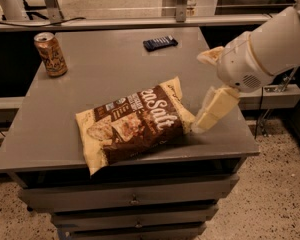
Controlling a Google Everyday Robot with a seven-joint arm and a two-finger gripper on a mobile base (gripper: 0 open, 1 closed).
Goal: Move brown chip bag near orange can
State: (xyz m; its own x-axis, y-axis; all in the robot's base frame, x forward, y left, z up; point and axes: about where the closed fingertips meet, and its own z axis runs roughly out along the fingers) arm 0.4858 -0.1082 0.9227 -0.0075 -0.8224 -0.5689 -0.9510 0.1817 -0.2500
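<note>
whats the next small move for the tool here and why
Probably ease the tool a little closer, onto the end of the brown chip bag nearest it, to take hold. The tool hangs low just beside that end, not visibly on the bag, and the bag lies at the front of the table, far from the orange can at the back left corner.

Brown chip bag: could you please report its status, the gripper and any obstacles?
Gripper low at right end of brown chip bag. Bag flat, table front; orange can back left. Blue bar back, off that line.
</note>
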